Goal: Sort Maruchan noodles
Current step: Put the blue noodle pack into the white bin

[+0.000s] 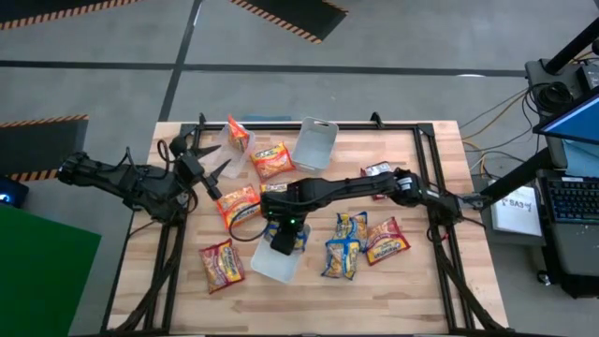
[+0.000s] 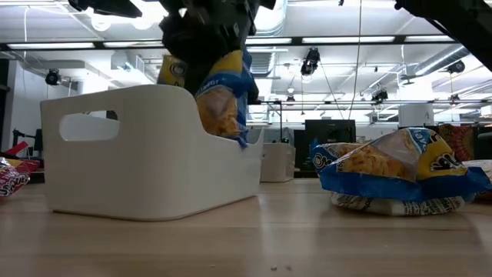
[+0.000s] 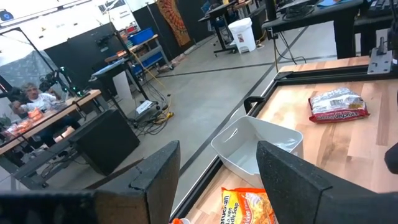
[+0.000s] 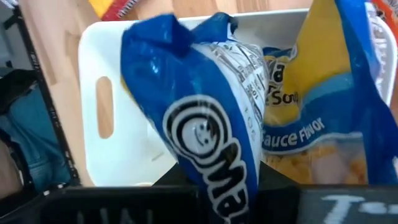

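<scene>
On table, six loose noodle packets (image 1: 357, 241), two blue-and-yellow packets (image 4: 249, 118) over one white tray (image 1: 271, 265).

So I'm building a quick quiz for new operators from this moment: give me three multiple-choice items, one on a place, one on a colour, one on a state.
1. Where is the right gripper?
A. Over the white tray at the table's front
B. Beside the table's far right edge
C. Off the table

2. What colours is the packet it carries?
A. Dark red
B. Orange
C. Blue and yellow

3. How is the left gripper?
A. Shut on a packet
B. Open and holding nothing
C. Pressed flat on the table

Answers:
1 A: the high view shows it above the white tray.
2 C: the right wrist view shows a blue-and-yellow packet in front of the fingers.
3 B: the left wrist view shows its fingers spread with nothing between them.
</scene>
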`<action>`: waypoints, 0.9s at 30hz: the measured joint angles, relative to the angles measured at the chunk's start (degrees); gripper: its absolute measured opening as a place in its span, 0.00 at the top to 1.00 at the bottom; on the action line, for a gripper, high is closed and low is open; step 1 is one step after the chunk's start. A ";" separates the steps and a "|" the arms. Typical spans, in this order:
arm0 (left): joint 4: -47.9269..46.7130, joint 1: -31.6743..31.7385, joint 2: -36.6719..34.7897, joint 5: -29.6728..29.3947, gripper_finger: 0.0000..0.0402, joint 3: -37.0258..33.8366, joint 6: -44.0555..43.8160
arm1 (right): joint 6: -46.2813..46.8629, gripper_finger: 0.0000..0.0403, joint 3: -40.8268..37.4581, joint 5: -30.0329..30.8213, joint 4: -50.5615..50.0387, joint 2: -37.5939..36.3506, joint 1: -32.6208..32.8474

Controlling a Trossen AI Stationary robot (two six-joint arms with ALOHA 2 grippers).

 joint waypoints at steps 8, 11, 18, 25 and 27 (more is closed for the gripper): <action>0.00 0.00 0.02 0.02 0.51 0.00 0.00 | -0.99 0.97 0.00 2.01 -0.13 0.54 -0.15; 0.00 0.00 0.02 0.02 0.51 0.00 0.00 | -1.47 0.97 0.00 3.21 0.52 0.54 -0.26; -0.07 0.00 0.02 0.02 0.51 0.00 0.00 | -1.86 0.97 0.00 3.34 1.18 0.54 -0.30; -0.24 0.00 0.02 0.04 0.51 -0.01 0.00 | -1.67 0.97 0.84 3.41 1.99 -0.46 -0.30; -0.27 0.00 0.02 0.04 0.51 -0.02 0.00 | -1.64 0.97 1.59 3.45 2.18 -0.53 -0.30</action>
